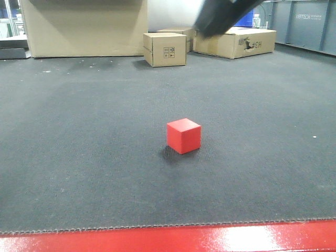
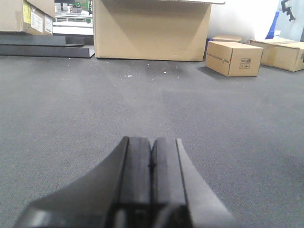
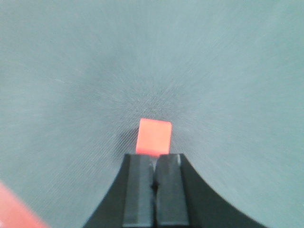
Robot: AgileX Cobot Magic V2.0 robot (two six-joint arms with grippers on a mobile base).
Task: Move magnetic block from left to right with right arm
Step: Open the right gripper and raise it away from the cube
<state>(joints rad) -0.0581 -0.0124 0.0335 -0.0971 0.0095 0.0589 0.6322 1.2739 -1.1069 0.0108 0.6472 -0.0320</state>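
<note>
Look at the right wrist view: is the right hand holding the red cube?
No, the right hand is shut and empty, and the red cube lies on the mat beyond its fingertips.

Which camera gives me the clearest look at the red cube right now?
The front-facing view: the red cube sits sharp and unblocked on the dark mat. The right wrist view shows it blurred, just beyond the shut right hand. The left wrist view misses it entirely.

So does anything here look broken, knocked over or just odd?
Nothing much. The red cube sits flat and undamaged on the dark mat, turned corner-on to the front camera. One cardboard box at the back has a torn hole in its side.
</note>
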